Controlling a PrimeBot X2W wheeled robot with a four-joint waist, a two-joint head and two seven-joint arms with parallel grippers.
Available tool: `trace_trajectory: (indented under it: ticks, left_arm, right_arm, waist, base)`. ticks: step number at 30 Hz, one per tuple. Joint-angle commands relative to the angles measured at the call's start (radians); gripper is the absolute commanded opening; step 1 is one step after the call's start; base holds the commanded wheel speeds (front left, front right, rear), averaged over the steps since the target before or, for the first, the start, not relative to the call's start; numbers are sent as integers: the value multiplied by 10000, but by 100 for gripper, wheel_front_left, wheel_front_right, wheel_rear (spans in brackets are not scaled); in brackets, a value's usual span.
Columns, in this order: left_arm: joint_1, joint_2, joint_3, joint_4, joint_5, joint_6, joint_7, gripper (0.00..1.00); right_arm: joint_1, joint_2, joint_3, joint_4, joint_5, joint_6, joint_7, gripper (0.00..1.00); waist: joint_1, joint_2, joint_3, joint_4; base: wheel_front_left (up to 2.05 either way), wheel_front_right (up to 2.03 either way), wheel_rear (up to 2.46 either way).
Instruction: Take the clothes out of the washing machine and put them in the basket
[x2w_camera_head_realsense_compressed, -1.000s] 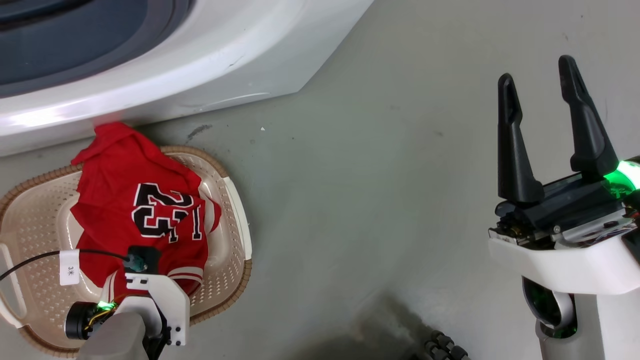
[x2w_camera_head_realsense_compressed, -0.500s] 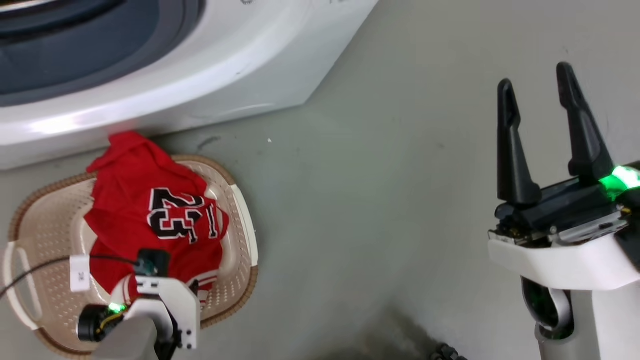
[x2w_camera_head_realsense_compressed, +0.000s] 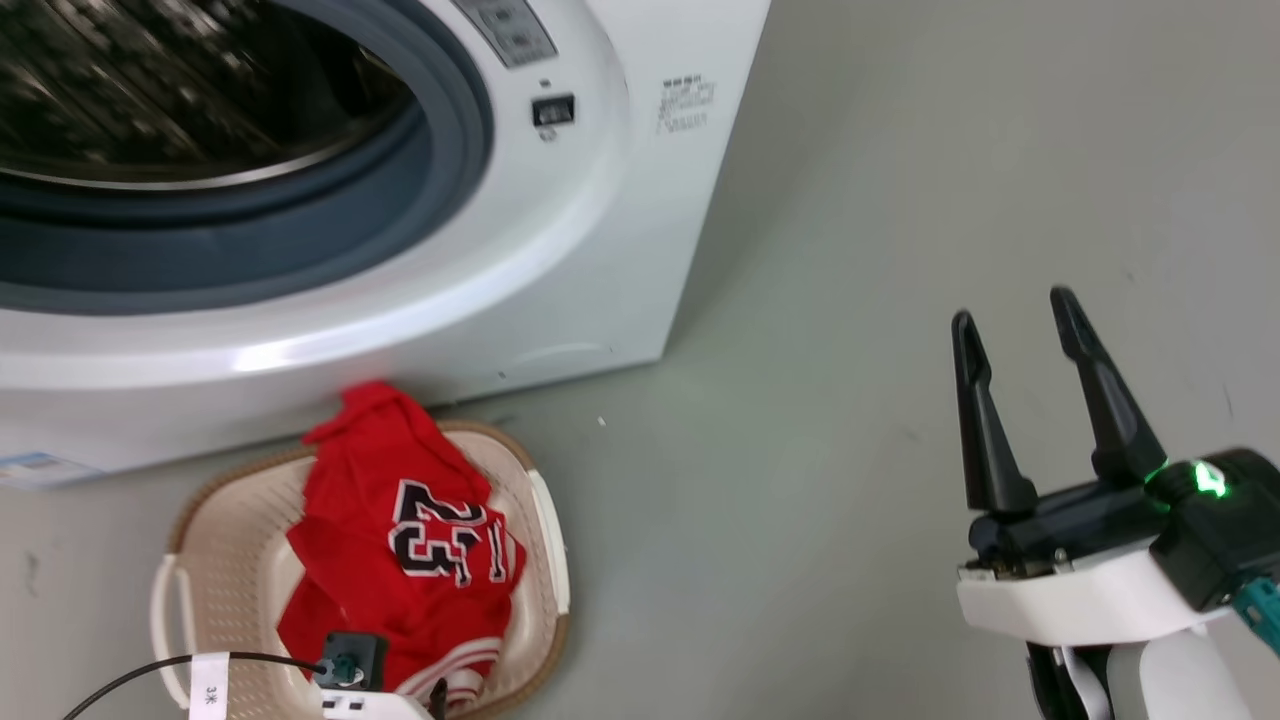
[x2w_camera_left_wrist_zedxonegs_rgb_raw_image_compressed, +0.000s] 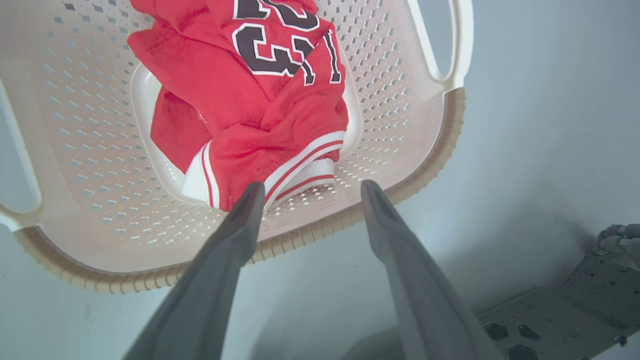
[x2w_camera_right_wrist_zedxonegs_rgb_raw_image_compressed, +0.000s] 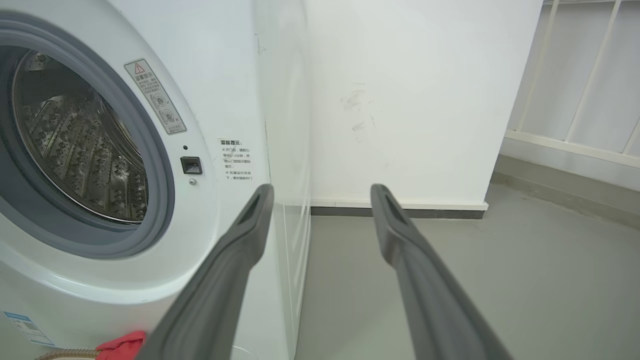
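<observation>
Here, red clothes (x2w_camera_left_wrist_zedxonegs_rgb_raw_image_compressed: 240, 100) lie in the basket (x2w_camera_left_wrist_zedxonegs_rgb_raw_image_compressed: 395, 115) near us, the washing machine (x2w_camera_head_realsense_compressed: 560, 260) beyond; our left gripper (x2w_camera_left_wrist_zedxonegs_rgb_raw_image_compressed: 311, 185) hangs above them, fingers apart; our right gripper (x2w_camera_head_realsense_compressed: 1012, 304) gapes, empty.

Right gripper (x2w_camera_head_realsense_compressed: 1012, 307) with two long black tapered fingers (x2w_camera_head_realsense_compressed: 985, 440), white wrist shell (x2w_camera_head_realsense_compressed: 1060, 605), green light (x2w_camera_head_realsense_compressed: 1205, 478), teal connector.
</observation>
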Motion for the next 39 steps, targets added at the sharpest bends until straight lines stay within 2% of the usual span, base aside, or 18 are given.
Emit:
trace_trajectory:
  ticks: [1,6,11,18,22,28,39]
  left_arm:
    - [169,-10,99,-240,71,91,-66,100]
    - [993,252,779,-1889,502,596,-61,100]
    - [1932,378,1888,-3762,1365,1084,-64,100]
    - [3249,196,3609,-6195,2873,1421,-64,100]
    - [3882,-4,4597,-7520,3649,1439,-66,100]
    - [4516,-488,5942,-9329,4629,1228,-67,100]
    - [5340,-1351,7588,-11963,5786,762,-66,100]
  right_arm:
    - [251,-5,-54,67,-70,-7,-19,100]
    - [792,-4,-136,215,-137,-7,-19,100]
    - [1272,-4,-197,327,-212,-7,-19,100]
    - [1859,-2,-328,424,-265,-7,-19,100]
    - [2119,-5,-398,462,-278,-7,-19,100]
    - [2331,-2,-516,472,-211,-7,-19,100]
    - [2482,-2,-750,465,-73,-7,-19,100]
  waist:
    - [1,0,-823,351]
    - [1,0,-1660,650]
    - [1,0,-2365,907]
    - [1,0,-3103,1257]
    - [1,0,-3404,1422]
    - [1,0,-3604,1646]
    - [1,0,-3745,1840]
  base:
    - [0,0,0]
    - [0,0,0]
    - [0,0,0]
    - [0,0,0]
    - [0,0,0]
    - [0,0,0]
    - [0,0,0]
